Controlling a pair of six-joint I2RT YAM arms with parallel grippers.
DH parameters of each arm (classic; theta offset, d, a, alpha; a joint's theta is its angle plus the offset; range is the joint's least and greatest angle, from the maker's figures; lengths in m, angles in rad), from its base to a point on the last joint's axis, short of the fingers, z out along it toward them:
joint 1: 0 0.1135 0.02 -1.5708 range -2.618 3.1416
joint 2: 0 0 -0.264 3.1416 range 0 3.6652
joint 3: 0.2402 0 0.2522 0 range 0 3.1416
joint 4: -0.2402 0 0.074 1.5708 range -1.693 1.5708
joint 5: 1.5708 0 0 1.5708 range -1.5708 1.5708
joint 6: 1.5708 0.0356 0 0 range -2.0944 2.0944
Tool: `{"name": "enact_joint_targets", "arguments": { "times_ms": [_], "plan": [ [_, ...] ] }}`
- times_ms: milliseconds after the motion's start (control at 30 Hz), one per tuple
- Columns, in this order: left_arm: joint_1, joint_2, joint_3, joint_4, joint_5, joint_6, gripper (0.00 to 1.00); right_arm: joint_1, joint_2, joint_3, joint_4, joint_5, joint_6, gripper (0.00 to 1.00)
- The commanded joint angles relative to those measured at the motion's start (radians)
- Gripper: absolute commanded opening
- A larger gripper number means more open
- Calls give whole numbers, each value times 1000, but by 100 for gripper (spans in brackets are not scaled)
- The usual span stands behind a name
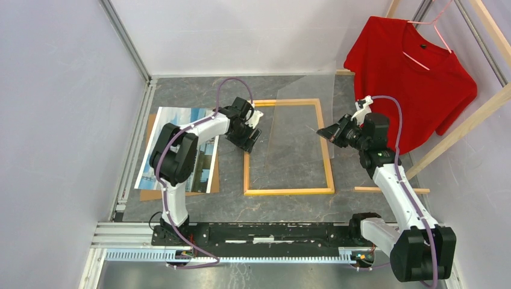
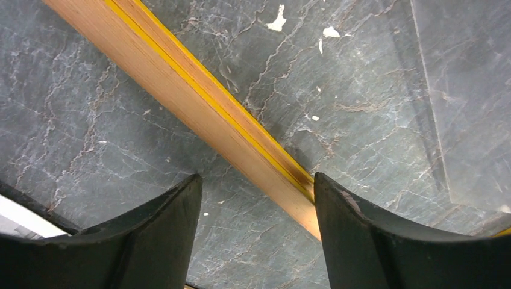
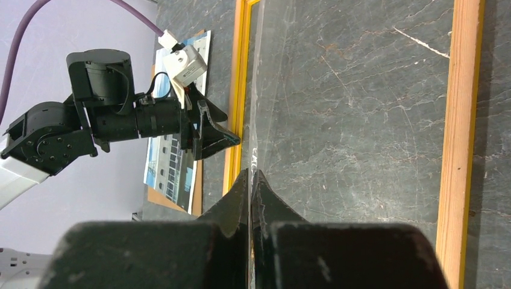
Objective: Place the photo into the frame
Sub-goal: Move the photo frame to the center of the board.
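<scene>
Grey marbled table (image 1: 289, 208): carrying everything, both arms reaching in from its near edge.
Frame (image 1: 289, 191): lying flat mid-table, its wooden back facing up.
Clear sheet (image 1: 301, 120): slanting over the frame's far half.
Brown backing panel (image 1: 175, 194): lying left of the frame.
Photo (image 1: 181, 114): resting picture-up on that panel, apart from the frame.
Red shirt (image 1: 416, 78): hanging at far right.
Left gripper (image 2: 256, 180): fingers standing apart, straddling the frame's left rail.
Right gripper (image 3: 250, 174): fingers pinching the clear sheet's edge.
</scene>
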Motion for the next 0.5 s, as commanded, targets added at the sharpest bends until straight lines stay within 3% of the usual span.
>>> {"name": "enact_joint_targets", "arguments": {
  "times_ms": [0,467],
  "plan": [
    [-3,-10,-51,34,-87,-3,72,-3,-13,32,62,-47,5,0],
    [19,-79,-157,67,-213,24,68,-3,13,-52,174,-95,76,0]
  ]
}}
